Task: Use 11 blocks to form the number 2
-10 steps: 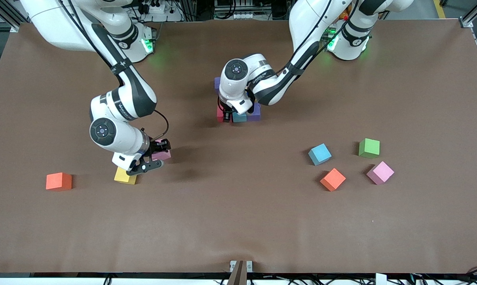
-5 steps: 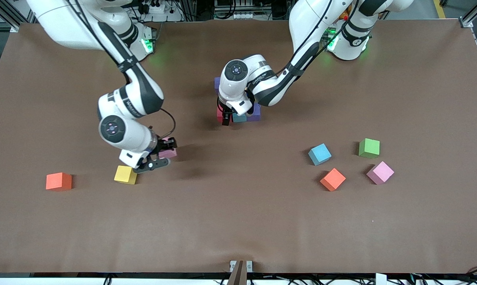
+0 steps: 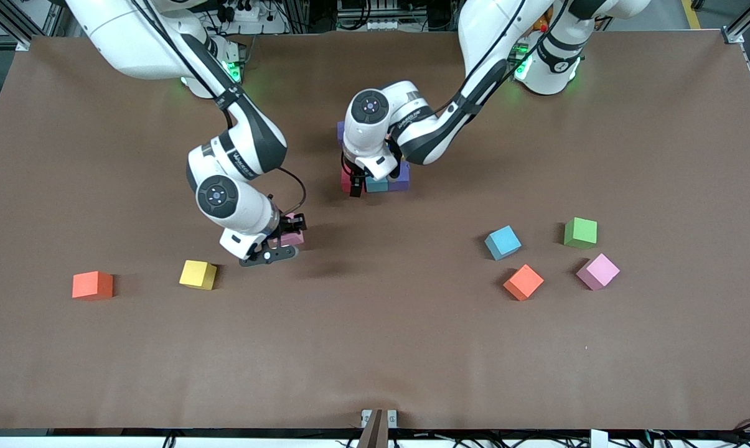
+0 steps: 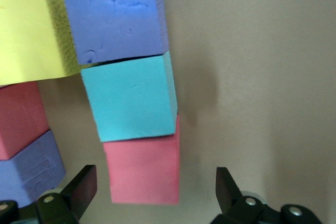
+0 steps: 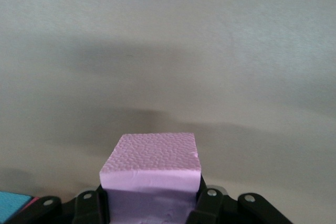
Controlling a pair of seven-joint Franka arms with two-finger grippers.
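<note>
Brown matte paper covers the bench. Near its middle, closer to the robots' bases, sits the partly built 2: a tight cluster of foam cubes, with purple, light blue and red touching in a row, and yellow, red and purple cubes beside them in the left wrist view. The left claw hangs just over the red end cube, jaws wide and empty, so a placement looks just finished.

The right claw is up in the air between the yellow cube and the cluster, clamped on a pink cube with a pebbled foam face. This cube likely goes next into the digit; that calls for lining it square against its neighbours once the left arm clears.

Loose cubes remain: orange-red toward the right arm's end; light blue, orange, pink and green toward the left arm's end.
</note>
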